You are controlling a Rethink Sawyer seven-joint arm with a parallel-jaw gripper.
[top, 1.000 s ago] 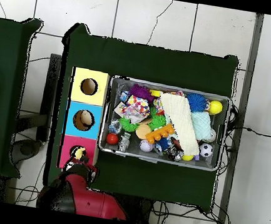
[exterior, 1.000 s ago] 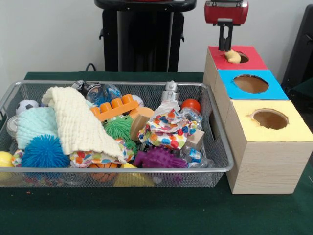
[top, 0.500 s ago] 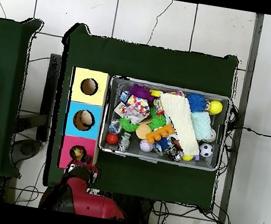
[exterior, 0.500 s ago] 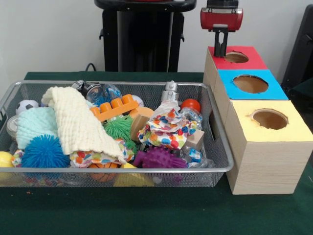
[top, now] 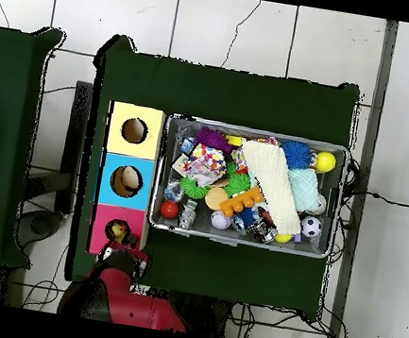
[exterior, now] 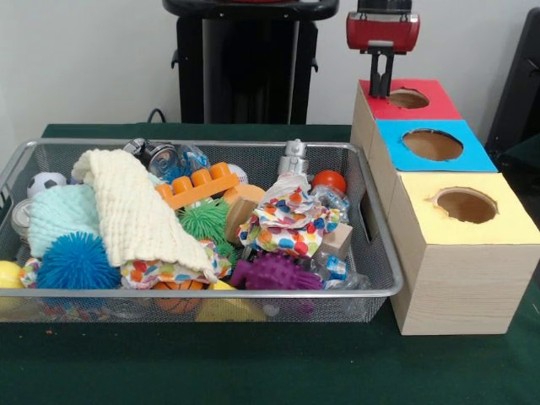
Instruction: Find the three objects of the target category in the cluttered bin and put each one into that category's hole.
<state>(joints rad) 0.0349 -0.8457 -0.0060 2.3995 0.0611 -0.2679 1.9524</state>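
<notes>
- The round hole (exterior: pixel 407 99) in the red-topped pale wooden box (exterior: pixel 426 108) sits at the upper right of the front view. In the overhead view, something small and pale shows inside it, probably a toy already dropped in.
- The end effector (exterior: pixel 381 89) hangs at that box's far left edge, just beside the hole. Its dark fingers (exterior: pixel 375 76) point down and carry nothing; whether they are parted or together I cannot tell.
- The wide silver wire-mesh bin (exterior: pixel 253 293) fills the left and centre of the front view, on the dark green counter (exterior: pixel 253 363).
- No striped orange or tan animal toy shows on top of the clutter. A cream knitted cloth (exterior: pixel 135 211), a blue spiky ball (exterior: pixel 78 261) and a spotted fabric bundle (exterior: pixel 287 221) could be hiding them.
- My judgement: one delivery looks done; more searching in the bin is left.
</notes>
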